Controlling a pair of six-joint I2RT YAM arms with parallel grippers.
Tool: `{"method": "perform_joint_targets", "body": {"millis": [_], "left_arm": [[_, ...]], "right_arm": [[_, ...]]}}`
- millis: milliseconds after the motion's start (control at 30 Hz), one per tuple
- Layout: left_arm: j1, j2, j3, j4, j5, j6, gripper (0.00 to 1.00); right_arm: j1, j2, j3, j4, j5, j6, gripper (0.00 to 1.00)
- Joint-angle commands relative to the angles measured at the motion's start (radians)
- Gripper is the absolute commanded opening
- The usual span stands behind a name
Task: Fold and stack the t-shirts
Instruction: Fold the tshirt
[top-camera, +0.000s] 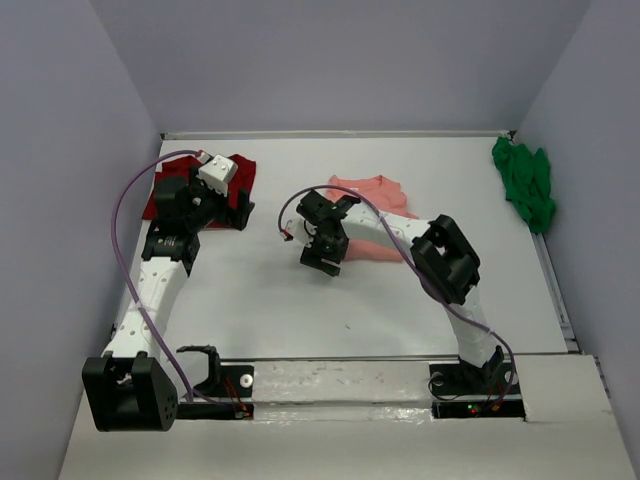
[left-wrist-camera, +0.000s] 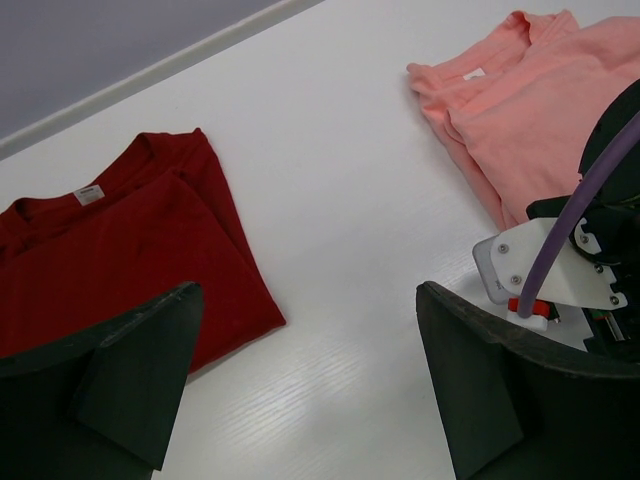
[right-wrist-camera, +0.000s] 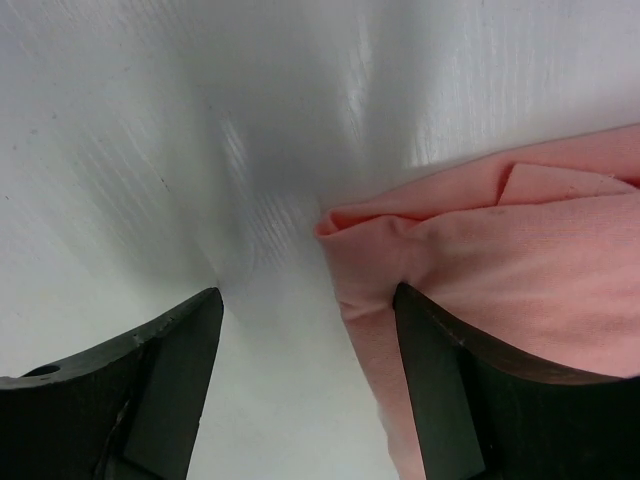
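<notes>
The dark red t-shirt (top-camera: 228, 190) lies folded at the back left; in the left wrist view (left-wrist-camera: 120, 250) its small neck label shows. My left gripper (left-wrist-camera: 305, 385) is open and empty, above the red shirt's right edge. The salmon-pink t-shirt (top-camera: 372, 192) lies folded mid-table, also in the left wrist view (left-wrist-camera: 540, 110). My right gripper (right-wrist-camera: 310, 350) is open at the pink shirt's left edge (right-wrist-camera: 480, 270), with a fold of cloth between the jaws by the right finger (right-wrist-camera: 450, 390). The bright green t-shirt (top-camera: 527, 182) lies crumpled at the far right.
Grey walls enclose the table (top-camera: 300, 310) on the left, back and right. The right arm's wrist (left-wrist-camera: 560, 270) with its purple cable shows close to my left gripper. The arm bases stand at the near edge (top-camera: 330, 385).
</notes>
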Motion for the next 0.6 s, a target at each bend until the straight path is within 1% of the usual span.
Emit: {"method": "perform_joint_targets", "body": {"millis": [0, 67, 167, 233, 267, 300, 367, 400, 467, 567], "left_arm": [[0.004, -0.016, -0.003, 0.056, 0.012, -0.003, 0.99], [0.004, -0.013, -0.003, 0.056, 0.012, -0.003, 0.99], [0.004, -0.010, -0.005, 0.058, 0.012, -0.003, 0.99], [0.004, -0.010, -0.005, 0.059, 0.012, -0.003, 0.99], [0.004, -0.010, -0.003, 0.059, 0.013, -0.003, 0.99], [0.004, -0.007, -0.003, 0.059, 0.012, -0.003, 0.99], [0.004, -0.006, -0.005, 0.059, 0.018, -0.006, 0.99], [0.004, -0.001, -0.008, 0.064, 0.021, -0.011, 0.99], [0.004, 0.007, -0.016, 0.070, 0.025, -0.017, 0.99], [0.004, 0.028, -0.025, 0.081, 0.048, -0.040, 0.99]], "right_arm": [[0.016, 0.010, 0.038, 0.043, 0.005, -0.010, 0.74], [0.016, 0.016, 0.041, 0.051, 0.017, -0.008, 0.72], [0.016, 0.028, 0.041, 0.060, 0.043, -0.007, 0.64], [0.016, 0.041, 0.040, 0.069, 0.051, -0.004, 0.55], [0.016, 0.045, 0.036, 0.071, 0.081, -0.002, 0.52], [0.016, 0.048, 0.038, 0.072, 0.088, -0.001, 0.45], [0.016, 0.051, 0.033, 0.077, 0.101, -0.002, 0.39], [0.016, 0.050, 0.026, 0.083, 0.108, -0.001, 0.33], [0.016, 0.047, 0.020, 0.086, 0.126, -0.001, 0.28], [0.016, 0.033, 0.000, 0.100, 0.158, -0.001, 0.15]]}}
